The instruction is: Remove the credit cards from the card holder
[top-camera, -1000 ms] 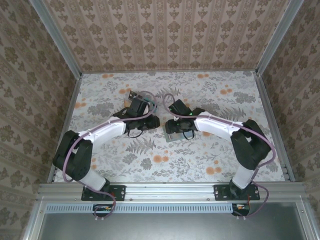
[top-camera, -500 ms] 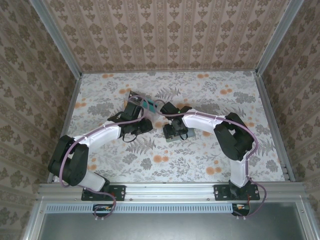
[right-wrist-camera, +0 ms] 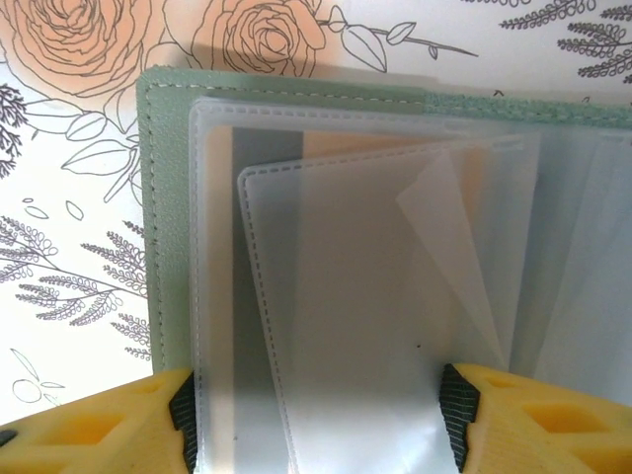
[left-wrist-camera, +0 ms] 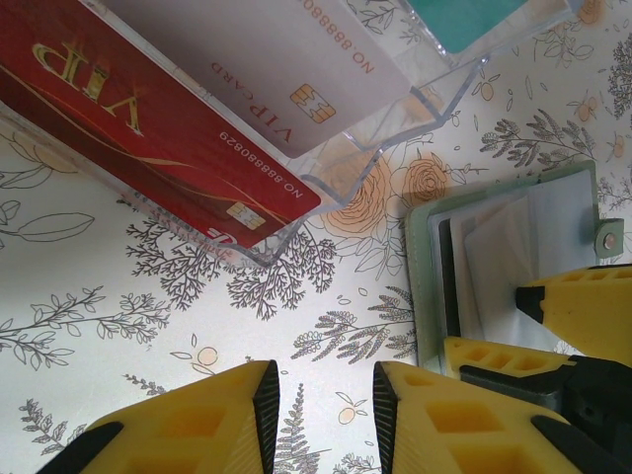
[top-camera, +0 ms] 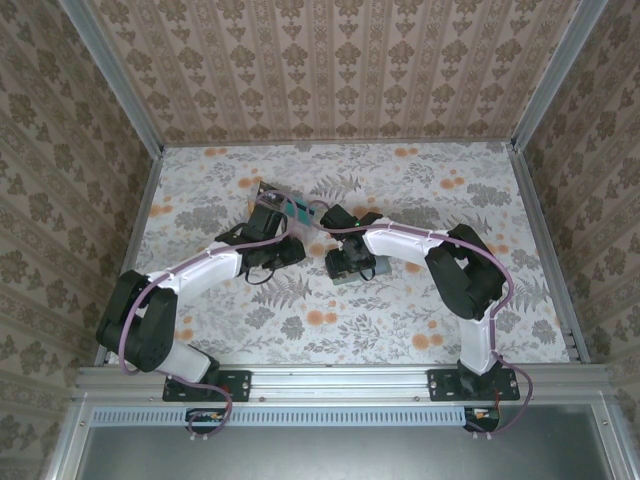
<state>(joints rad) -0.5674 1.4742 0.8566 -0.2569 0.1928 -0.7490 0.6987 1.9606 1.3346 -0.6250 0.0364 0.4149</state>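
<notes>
Tray behind, card holder in front, both mid-table.
You've got the card holder [left-wrist-camera: 494, 257] lying unfolded on the table [top-camera: 400, 320], its sleeves fanned on top. The compartment tray [left-wrist-camera: 360, 153] sits just behind it to the left, not touching, with VIP cards [left-wrist-camera: 158, 138] lying in it. Your right gripper [right-wrist-camera: 316, 400] hangs over the sleeves, your left gripper [left-wrist-camera: 323, 395] over the table just left of the holder.

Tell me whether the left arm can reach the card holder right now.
Probably yes: the left pincer hangs open and empty just beside the card holder, bare table between them. The right pincer straddles its sleeves, though.
</notes>
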